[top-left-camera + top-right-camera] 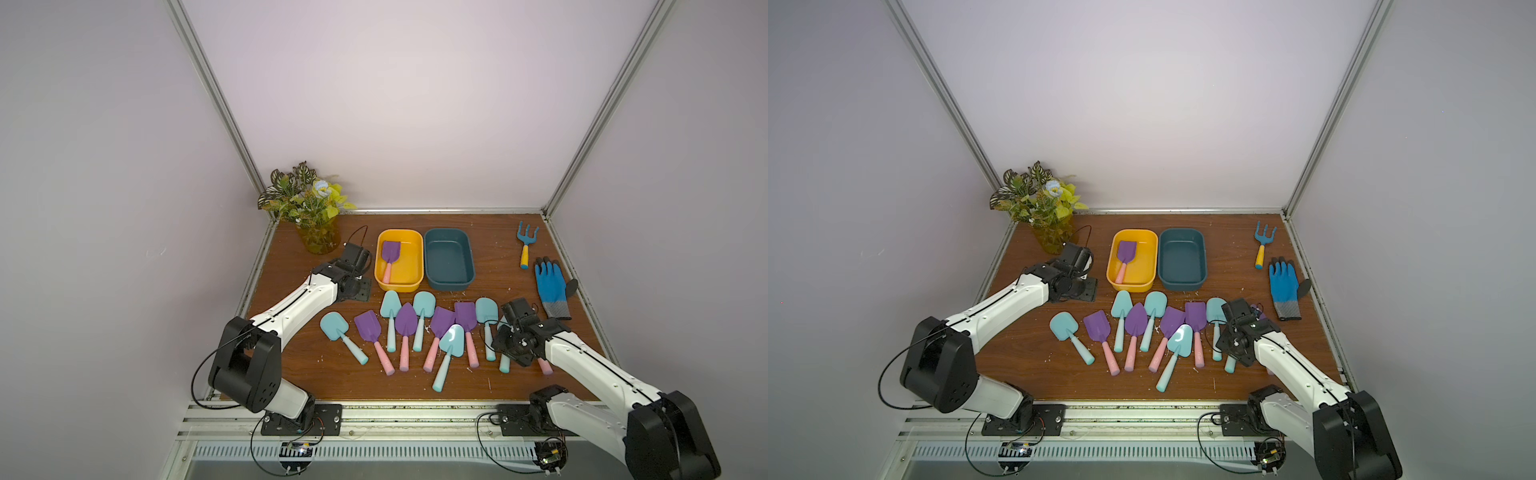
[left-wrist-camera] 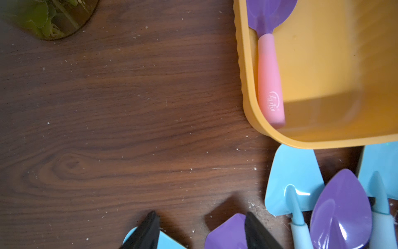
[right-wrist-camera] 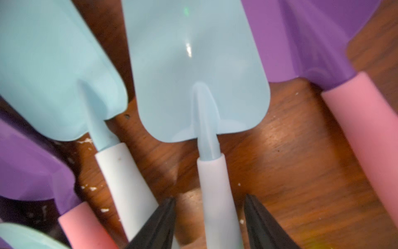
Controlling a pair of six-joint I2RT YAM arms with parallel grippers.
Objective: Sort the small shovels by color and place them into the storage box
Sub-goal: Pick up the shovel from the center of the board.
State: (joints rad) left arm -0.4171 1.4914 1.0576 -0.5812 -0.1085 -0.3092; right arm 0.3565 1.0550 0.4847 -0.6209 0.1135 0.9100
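Several small shovels lie in a row on the wooden table, among them a light-blue one (image 1: 332,326) and a purple one with a pink handle (image 1: 406,320). One purple shovel (image 1: 390,251) (image 2: 269,75) lies in the yellow storage box (image 1: 399,286) (image 2: 245,86). The dark teal box (image 1: 451,284) beside it holds nothing. My right gripper (image 3: 210,198) (image 1: 509,347) is low over the right end of the row. Its jaws stand open on either side of a light-blue shovel's (image 3: 193,75) pale handle, with a gap on each side. My left gripper (image 2: 200,215) (image 1: 355,291) hangs open and empty, left of the yellow box.
A potted plant (image 1: 309,208) stands at the back left corner. A blue rake with a yellow handle (image 1: 526,243) and a blue glove (image 1: 550,286) lie at the right. Metal frame rails edge the table. Neighbouring shovel handles lie close on both sides of my right gripper.
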